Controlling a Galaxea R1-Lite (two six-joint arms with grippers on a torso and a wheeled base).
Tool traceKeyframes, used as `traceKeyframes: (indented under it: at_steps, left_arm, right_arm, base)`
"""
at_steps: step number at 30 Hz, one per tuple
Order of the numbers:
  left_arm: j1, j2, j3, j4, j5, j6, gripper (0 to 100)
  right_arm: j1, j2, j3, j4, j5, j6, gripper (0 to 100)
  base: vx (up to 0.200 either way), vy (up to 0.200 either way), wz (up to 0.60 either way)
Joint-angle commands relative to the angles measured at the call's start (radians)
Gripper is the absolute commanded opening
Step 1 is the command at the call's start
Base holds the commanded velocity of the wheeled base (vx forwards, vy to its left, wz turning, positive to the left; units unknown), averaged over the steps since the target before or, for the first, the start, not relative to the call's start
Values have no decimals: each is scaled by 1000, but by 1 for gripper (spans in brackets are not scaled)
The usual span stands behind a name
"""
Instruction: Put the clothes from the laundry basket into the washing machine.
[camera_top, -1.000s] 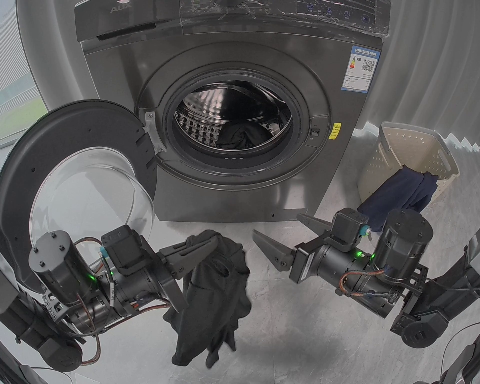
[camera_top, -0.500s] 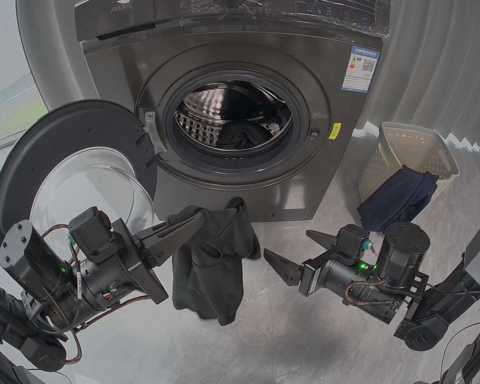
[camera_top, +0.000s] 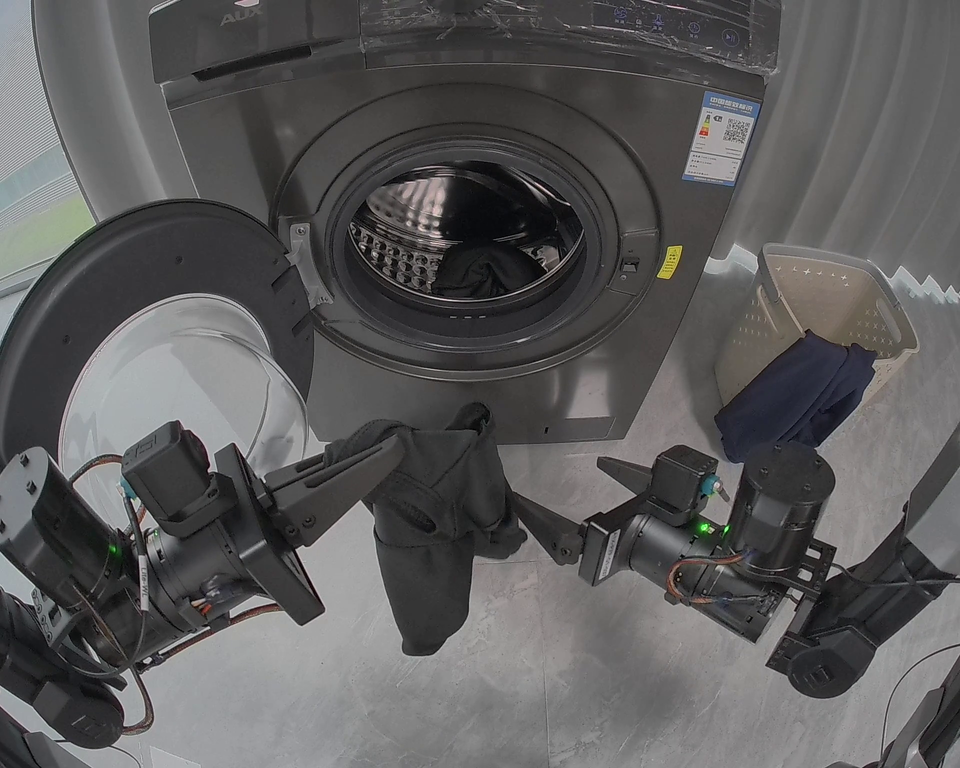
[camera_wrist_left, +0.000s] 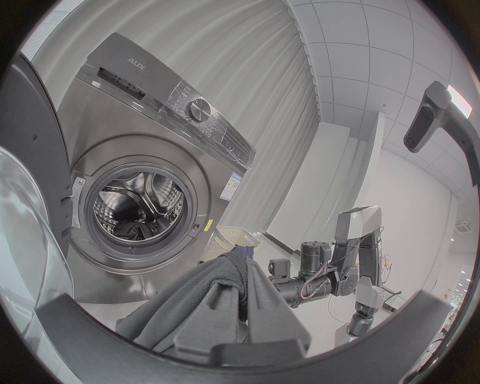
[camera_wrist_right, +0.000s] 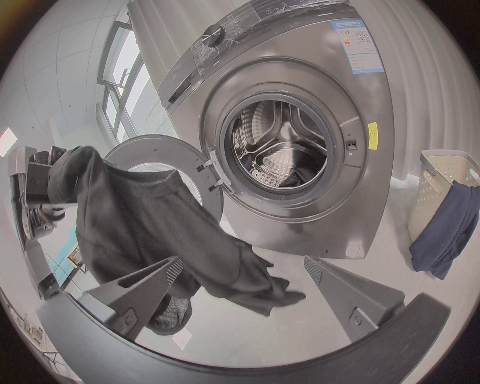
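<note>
The dark garment (camera_top: 440, 500) hangs from the left end effector (camera_top: 388, 448), which is clamped on its top fold, and drapes below it toward the floor (camera_top: 600, 680). The right end effector (camera_top: 558, 484) sits just beside the cloth, fingers apart (whether a tip touches the fabric is unclear). Ahead of both, the washing machine (camera_top: 620, 330) stands with its door (camera_top: 150, 260) open and another dark piece (camera_top: 485, 270) in the drum. Beyond the right end effector, a navy garment (camera_top: 800, 395) drapes over the rim of the laundry basket (camera_top: 850, 290).

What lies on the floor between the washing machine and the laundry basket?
Nothing: in the head view, the floor between the washing machine and laundry basket is bare.
</note>
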Motion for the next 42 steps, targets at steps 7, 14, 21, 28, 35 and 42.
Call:
traceKeyframes:
  at_steps: [7, 14, 21, 28, 35, 42]
  left_arm:
    - [12, -6, 20, -1, -75, 0, 0]
    - [12, -8, 22, -2, -76, 3, 0]
    - [14, -8, 23, -1, -76, 4, 0]
    - [12, -8, 23, -1, -76, 6, 0]
    - [14, -8, 23, -1, -76, 6, 0]
    - [26, -6, 22, -1, -76, 6, 0]
  right_arm:
    - [17, 61, -64, -12, 3, 1, 100]
    - [34, 79, -64, -24, 23, 3, 100]
    - [53, 84, -38, -54, 56, 8, 100]
    - [53, 87, -9, -81, 93, 4, 100]
    - [54, 131, -50, -83, 98, 1, 100]
    - [60, 123, -9, -95, 127, 3, 100]
  base:
    - [0, 0, 0]
    - [0, 0, 0]
    - [0, 0, 0]
    - [0, 0, 0]
    - [0, 0, 0]
    - [0, 0, 0]
